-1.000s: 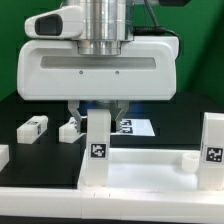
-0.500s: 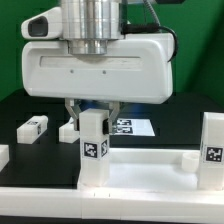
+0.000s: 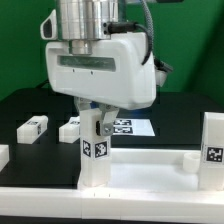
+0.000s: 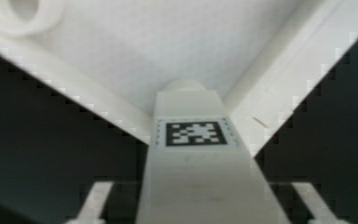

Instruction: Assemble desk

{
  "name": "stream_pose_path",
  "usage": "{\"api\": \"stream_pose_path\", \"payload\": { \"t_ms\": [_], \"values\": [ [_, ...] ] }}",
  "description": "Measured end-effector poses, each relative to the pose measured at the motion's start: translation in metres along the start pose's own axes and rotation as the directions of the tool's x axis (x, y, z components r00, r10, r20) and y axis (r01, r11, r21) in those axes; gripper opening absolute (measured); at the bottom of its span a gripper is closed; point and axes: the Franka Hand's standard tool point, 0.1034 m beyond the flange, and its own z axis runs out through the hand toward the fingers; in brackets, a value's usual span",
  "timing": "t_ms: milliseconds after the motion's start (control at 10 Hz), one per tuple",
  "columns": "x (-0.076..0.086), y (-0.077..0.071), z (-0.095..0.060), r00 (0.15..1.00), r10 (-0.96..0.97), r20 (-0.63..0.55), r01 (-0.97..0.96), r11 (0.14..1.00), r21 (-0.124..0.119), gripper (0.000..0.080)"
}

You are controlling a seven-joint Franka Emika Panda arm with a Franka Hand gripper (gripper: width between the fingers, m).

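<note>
The glossy white robot gripper (image 3: 96, 118) has swivelled round since a second back, fingers (image 3: 82, 110) clamped on the square white plastic leg (image 3: 95, 150) standing upright at the white rimmed plastic tabletop (image 3: 150, 160) corner, so any tilt probably jams the leg in its socket.
</note>
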Motion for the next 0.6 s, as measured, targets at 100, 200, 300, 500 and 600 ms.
{"api": "stream_pose_path", "payload": {
  "t_ms": [100,200,300,500,600],
  "values": [
    [-0.0002,-0.0002,0.0001,0.996,0.091,0.01,-0.091,0.996,-0.006,0.029],
    [-0.0002,-0.0001,0.0002,0.989,0.148,0.016,-0.148,0.989,-0.007,0.029],
    [-0.0005,-0.0003,0.0003,0.98,0.196,0.016,-0.196,0.981,-0.008,0.029],
    [-0.0007,-0.0006,0.0003,0.98,0.198,0.016,-0.198,0.98,-0.007,0.029],
    [-0.0006,-0.0004,0.0002,0.987,0.163,0.016,-0.162,0.987,-0.008,0.029]
  ]
}}
